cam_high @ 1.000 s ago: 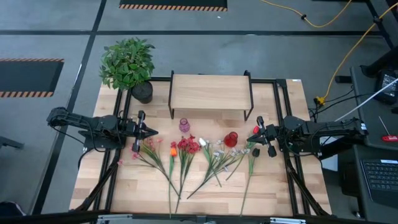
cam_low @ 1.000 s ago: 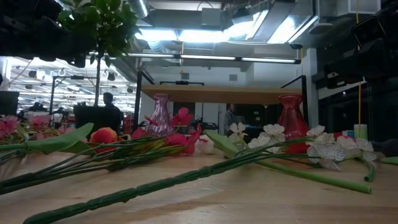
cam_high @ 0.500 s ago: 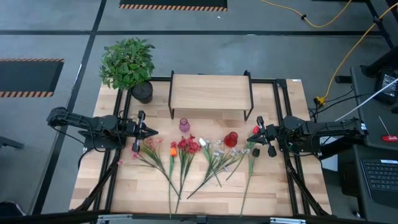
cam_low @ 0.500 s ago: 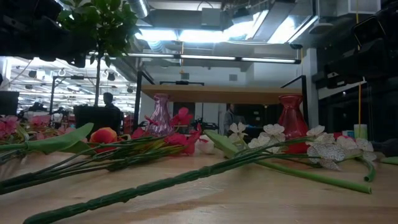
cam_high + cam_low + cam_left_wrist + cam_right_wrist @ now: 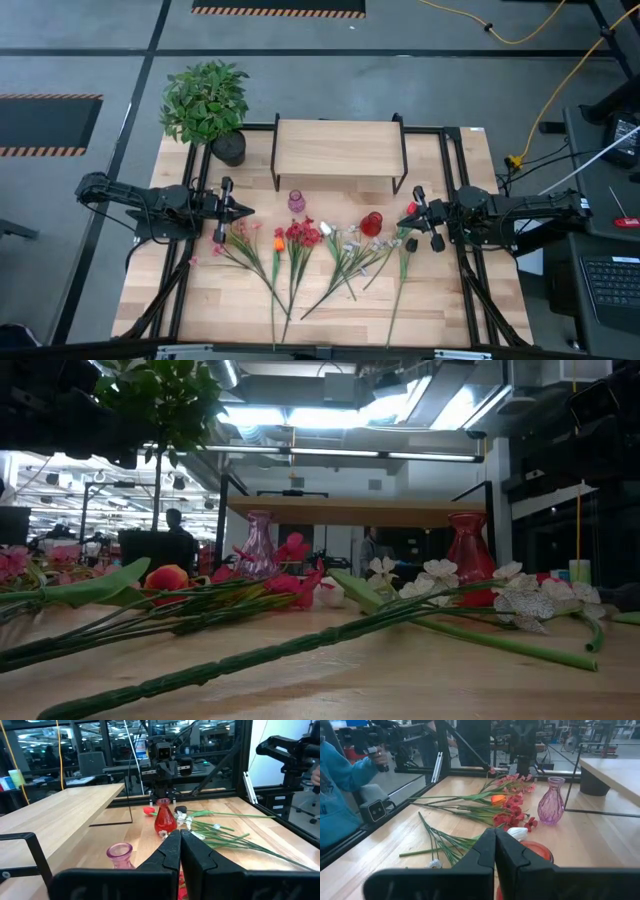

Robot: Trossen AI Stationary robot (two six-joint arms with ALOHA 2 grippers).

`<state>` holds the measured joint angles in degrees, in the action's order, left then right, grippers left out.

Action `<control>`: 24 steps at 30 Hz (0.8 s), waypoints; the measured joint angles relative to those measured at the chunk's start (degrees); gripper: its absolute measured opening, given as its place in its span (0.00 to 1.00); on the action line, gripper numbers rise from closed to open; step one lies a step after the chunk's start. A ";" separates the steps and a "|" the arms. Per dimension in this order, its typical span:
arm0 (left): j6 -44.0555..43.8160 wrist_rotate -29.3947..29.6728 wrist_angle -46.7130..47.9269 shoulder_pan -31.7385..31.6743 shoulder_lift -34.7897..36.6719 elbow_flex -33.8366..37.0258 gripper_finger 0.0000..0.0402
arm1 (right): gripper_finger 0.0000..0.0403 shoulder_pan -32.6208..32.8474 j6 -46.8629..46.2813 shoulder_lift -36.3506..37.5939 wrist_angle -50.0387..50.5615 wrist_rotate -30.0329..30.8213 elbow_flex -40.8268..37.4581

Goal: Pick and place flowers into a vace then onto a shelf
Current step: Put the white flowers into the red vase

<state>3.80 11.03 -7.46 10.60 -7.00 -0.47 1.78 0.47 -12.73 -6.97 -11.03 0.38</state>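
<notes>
the flowers lie fanned across the middle of the table, thin green stems running toward its front edge, blooms red, pink, white and orange toward the shelf. the shelf, a light wood top on thin black legs, stands at the back edge. a small pink glass vase and a red vase stand between the shelf and the blooms. the left gripper hovers near the left edge, just beside the pink blooms, its fingers pressed together on nothing. the right gripper sits near the right edge, close to the red vase and the white blooms, fingers likewise closed and empty. a potted plant occupies the back left corner.
</notes>
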 joint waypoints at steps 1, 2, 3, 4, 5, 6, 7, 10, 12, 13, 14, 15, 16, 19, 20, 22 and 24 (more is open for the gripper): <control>0.00 0.00 0.00 0.00 0.01 0.00 0.01 | 0.02 0.02 -0.04 0.00 -0.30 1.06 -0.02; 0.00 0.01 0.00 -0.01 0.01 0.00 0.01 | 0.02 0.02 -0.25 0.00 -0.60 2.53 -0.01; 0.00 0.16 0.00 0.01 0.02 0.00 0.01 | 0.02 0.01 -0.47 0.00 -0.84 4.22 -0.01; 0.00 0.76 0.00 0.01 0.01 0.00 0.01 | 0.02 0.01 -0.85 0.00 -0.96 5.54 -0.01; 0.00 1.56 0.00 0.01 0.01 0.00 0.00 | 0.02 0.00 -1.37 0.00 -0.98 6.57 0.00; 0.02 2.35 0.00 0.01 0.02 0.00 0.00 | 0.02 -0.01 -1.57 0.00 -0.99 6.94 -0.02; 0.02 3.00 0.00 0.01 0.00 0.00 0.01 | 0.02 0.00 -1.66 0.00 -0.99 6.95 0.00; 0.02 3.76 0.00 0.01 0.02 0.00 0.01 | 0.01 0.00 -2.29 0.00 -1.21 6.95 0.00; 0.01 3.78 0.00 0.01 0.00 0.00 0.00 | 0.01 0.00 -4.31 0.00 -2.27 7.00 -0.02; 0.00 3.88 0.00 0.01 0.00 0.00 0.00 | 0.01 0.00 -5.27 0.01 -2.83 7.17 -0.01; -0.02 3.97 0.00 0.01 0.00 0.00 0.00 | 0.01 0.00 -6.32 0.02 -3.07 7.60 -0.01; -0.03 3.99 0.00 0.01 0.00 0.00 0.00 | 0.00 0.00 -6.49 0.02 -3.11 8.41 0.01; -0.05 3.91 0.03 0.01 0.00 0.00 0.01 | 0.00 0.00 -6.42 0.00 -2.66 9.22 0.16; -0.09 3.09 0.57 0.01 0.00 0.00 0.00 | 0.00 0.00 -6.21 -0.06 -1.80 10.71 1.60; -0.08 3.05 0.63 0.01 0.00 -0.03 0.00 | 0.00 0.00 -6.21 -0.20 -1.82 10.71 2.15; -0.12 3.05 2.54 0.01 -0.03 -0.90 0.00 | 0.00 0.04 -6.20 -0.96 -1.66 10.66 3.41; -1.36 3.16 4.01 0.01 -0.42 -2.25 0.01 | 0.00 0.04 -6.41 -2.32 -1.23 10.75 4.78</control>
<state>2.44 14.19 -3.46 10.61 -7.42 -2.72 1.83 -5.94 -15.05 -8.21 -0.28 5.16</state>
